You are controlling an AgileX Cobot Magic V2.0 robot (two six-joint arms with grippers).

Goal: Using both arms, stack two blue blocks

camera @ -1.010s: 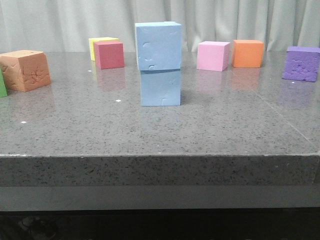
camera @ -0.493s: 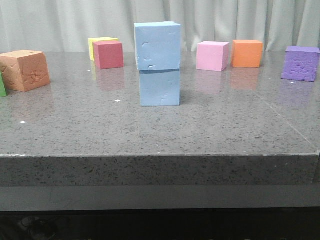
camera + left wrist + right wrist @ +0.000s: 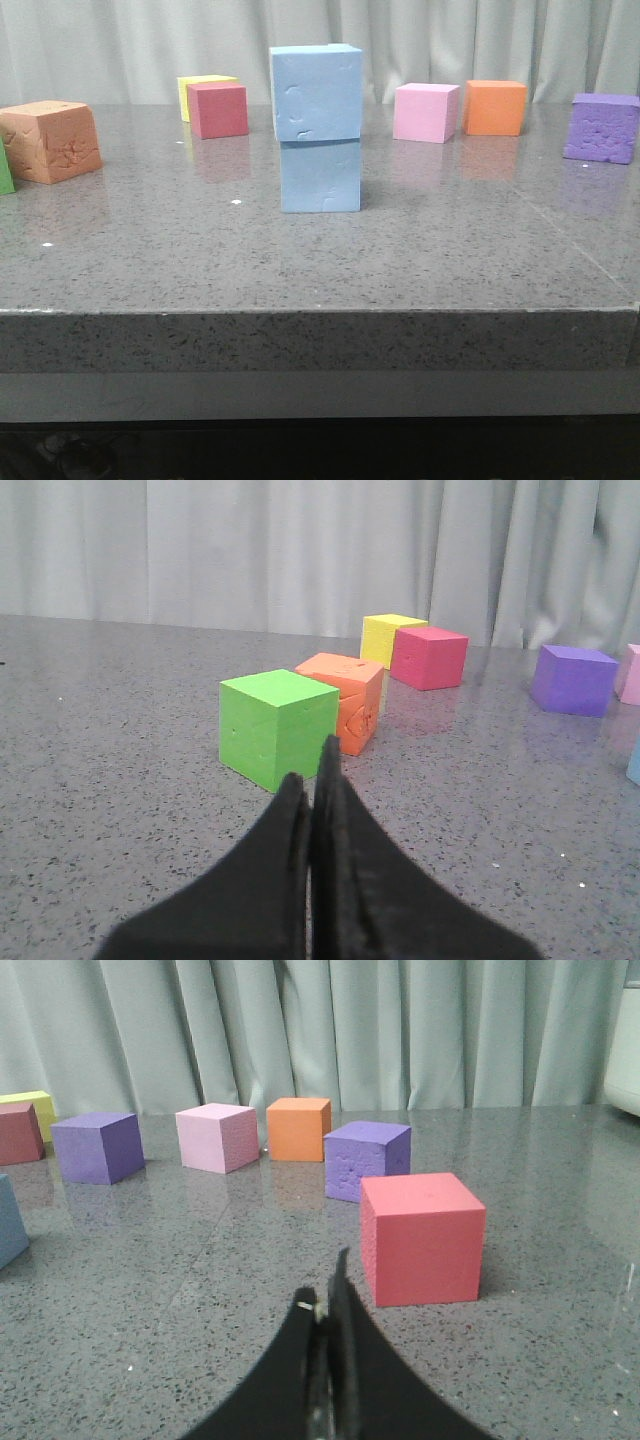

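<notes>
From my station, neither arm shows in the front view. Each wrist camera shows its own hand low over the grey speckled surface, held level and pointing across it. The left hand has its two dark fingers pressed together with nothing between them. The right hand is likewise closed on nothing, its fingers meeting in a thin seam.

The front view gives me the task pieces plainly: the upper blue block sits on top of the lower blue block, faces touching, the upper one shifted slightly to the left so its edge overhangs a little. The stack stands near the middle of the surface, well apart from every other cube and from both hands.

The left wrist view shows me a green cube just ahead of the closed left hand, with an orange dented cube right behind it; whether the two touch I cannot tell. Farther back sit a yellow cube and a red cube. In the front view the green cube is only a sliver at the left edge.

The right wrist view shows a salmon-red cube near the right hand, which the front view does not include. A corner of a blue block shows at that picture's edge.
</notes>
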